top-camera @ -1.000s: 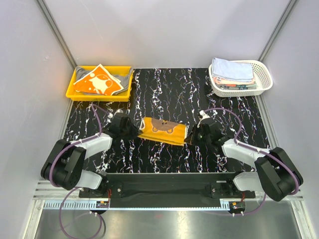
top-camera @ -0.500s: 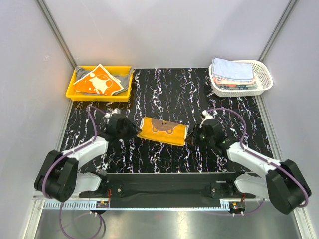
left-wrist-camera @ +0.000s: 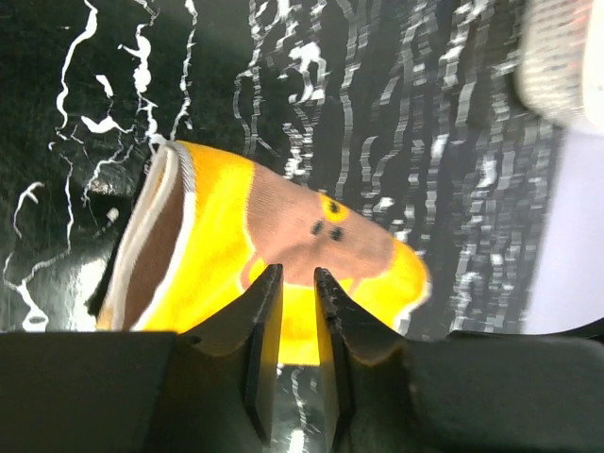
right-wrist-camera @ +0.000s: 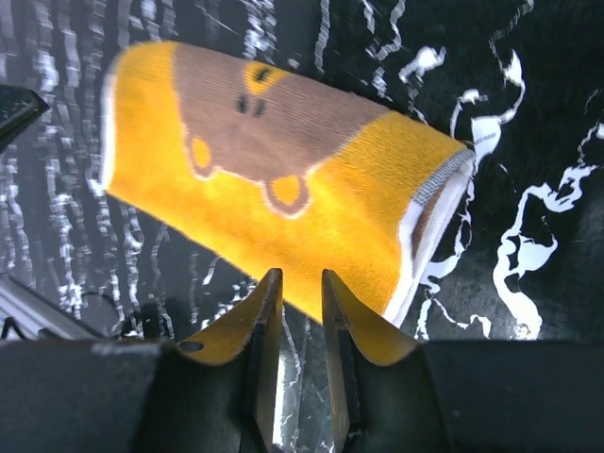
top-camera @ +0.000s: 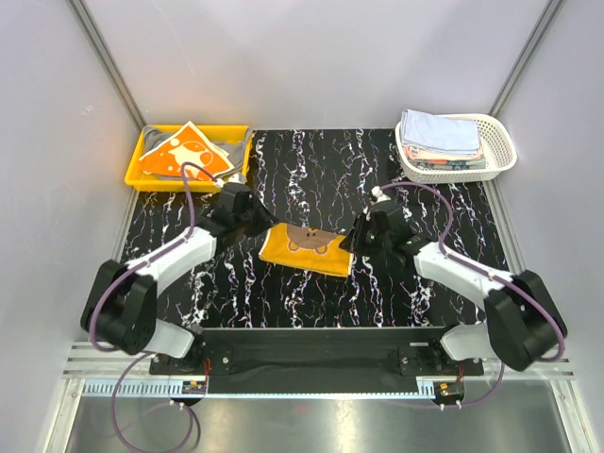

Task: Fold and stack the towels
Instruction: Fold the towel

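Left hand: hovers at the 9 o'clock end of the folded towel, jaws a narrow slit apart, nothing pinched between them; sits just beside the cloth, probably to avoid dragging the fold.
Right hand: mirrors that at the 3 o'clock end, likewise slightly open and empty, tips just beside the layered edge.
Folded towel: yellow-orange with a brown bear face; lies flat and doubled over near the table's centre, with layered hems showing at both short ends. Runs roughly 9 to 3, which suits one hand per end.
Table: black with white veining; carries the towel between the two hands.
Yellow tray: at the table's 10 o'clock corner; holds an orange towel over a grey towel, both loose and askew, seemingly the pile waiting for folding.
White basket: at the 2 o'clock corner; holds flat, squared cloths with a light blue towel on top, apparently the finished stack.
Step in hand: by the look of it, one fold made; calls next for a second fold or a carry towards 2 o'clock.
Risk: soft layers likely to spring apart if gripped by one layer only.
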